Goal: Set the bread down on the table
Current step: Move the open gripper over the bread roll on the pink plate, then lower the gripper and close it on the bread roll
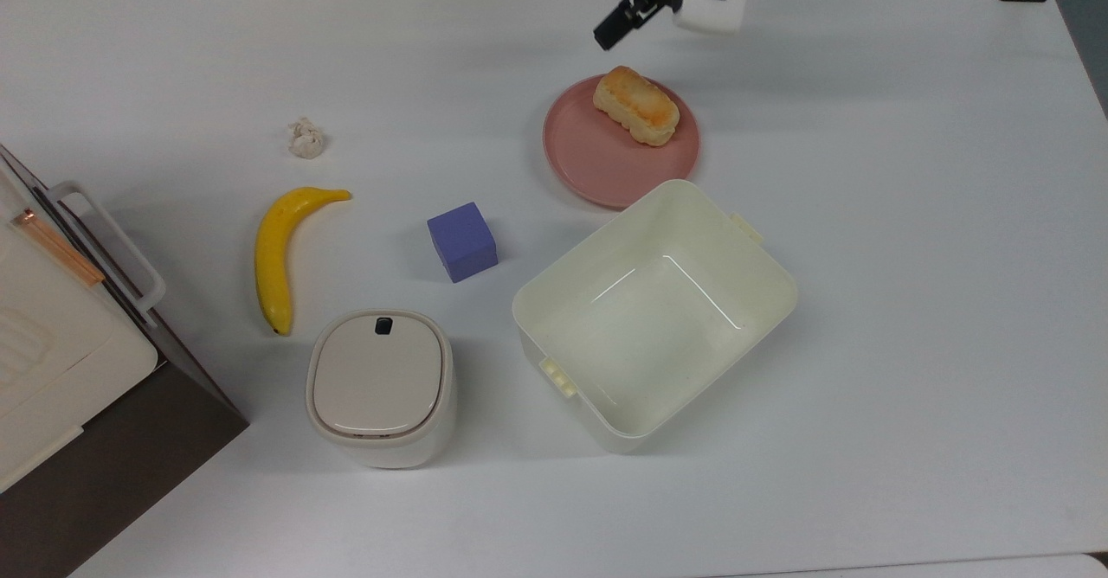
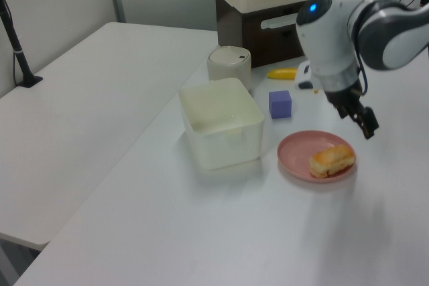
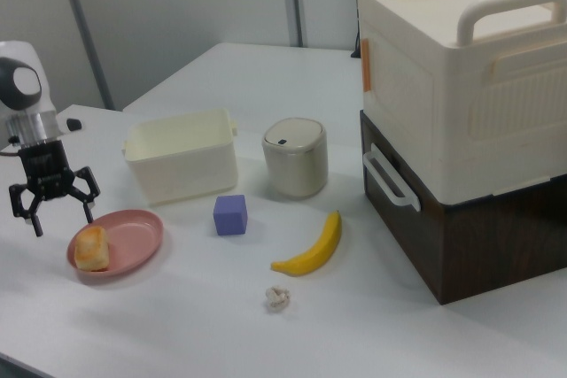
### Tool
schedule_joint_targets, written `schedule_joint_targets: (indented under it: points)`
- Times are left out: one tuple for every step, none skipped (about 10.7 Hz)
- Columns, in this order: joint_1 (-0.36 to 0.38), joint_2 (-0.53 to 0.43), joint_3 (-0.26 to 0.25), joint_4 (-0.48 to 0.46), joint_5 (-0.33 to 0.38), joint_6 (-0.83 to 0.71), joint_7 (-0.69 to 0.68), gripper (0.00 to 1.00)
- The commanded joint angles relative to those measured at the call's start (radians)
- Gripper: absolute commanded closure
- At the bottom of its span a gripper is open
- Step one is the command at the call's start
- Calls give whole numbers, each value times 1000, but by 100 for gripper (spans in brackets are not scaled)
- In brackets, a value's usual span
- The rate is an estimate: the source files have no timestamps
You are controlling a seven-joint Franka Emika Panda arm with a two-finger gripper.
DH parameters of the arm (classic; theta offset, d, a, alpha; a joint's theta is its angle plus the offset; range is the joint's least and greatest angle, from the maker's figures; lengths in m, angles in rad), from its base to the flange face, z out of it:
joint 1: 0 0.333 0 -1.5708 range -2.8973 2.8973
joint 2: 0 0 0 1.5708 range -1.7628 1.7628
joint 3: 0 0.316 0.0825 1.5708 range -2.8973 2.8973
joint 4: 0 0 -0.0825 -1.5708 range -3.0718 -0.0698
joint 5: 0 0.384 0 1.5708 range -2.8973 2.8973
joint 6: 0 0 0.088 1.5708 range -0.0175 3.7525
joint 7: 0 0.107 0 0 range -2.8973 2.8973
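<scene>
The bread (image 1: pixel 636 105) (image 2: pixel 332 160) (image 3: pixel 91 247), a golden-brown bun with pale sides, lies on a round pink plate (image 1: pixel 589 163) (image 2: pixel 298 149) (image 3: pixel 137 226) on the white table (image 1: pixel 909 215). My gripper (image 1: pixel 623 17) (image 2: pixel 365 122) (image 3: pixel 62 217) hangs in the air just beyond the plate's far edge in the top view. The right view shows it above the bread, open, fingers spread, with nothing between them. It touches neither bread nor plate.
An open cream bin (image 1: pixel 521 311) stands right next to the plate. A purple cube (image 1: pixel 462 240), a banana (image 1: pixel 275 253), a paper ball (image 1: pixel 305 138) and a lidded white canister (image 1: pixel 381 386) lie toward the top view's left. A brown-and-cream box (image 1: pixel 52 362) fills that corner.
</scene>
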Motion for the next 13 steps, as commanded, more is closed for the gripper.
schedule_joint_targets:
  points:
    - [22, 83, -12, -11, -28, 88, -12, 0]
    - [13, 107, -14, -10, -36, 115, -12, 0]
    - [0, 130, -14, -7, -46, 148, -11, 0]
    - [-12, 144, -14, -5, -63, 166, -11, 0]
    - [-17, 145, -13, -4, -77, 168, -11, 0]
    - [-27, 145, -12, 10, -77, 166, -12, 5]
    - [-26, 145, -12, 10, -77, 168, -14, 16]
    - [-27, 145, -12, 10, -77, 166, -14, 25]
    - [-24, 146, -12, 7, -77, 166, -12, 41]
    - [-21, 146, -12, 6, -79, 160, -11, 62]
    - [-18, 145, -12, 3, -80, 157, -11, 73]
    - [-18, 145, -12, 3, -79, 157, -11, 59]
    - [-20, 143, -12, 3, -79, 152, -9, 36]
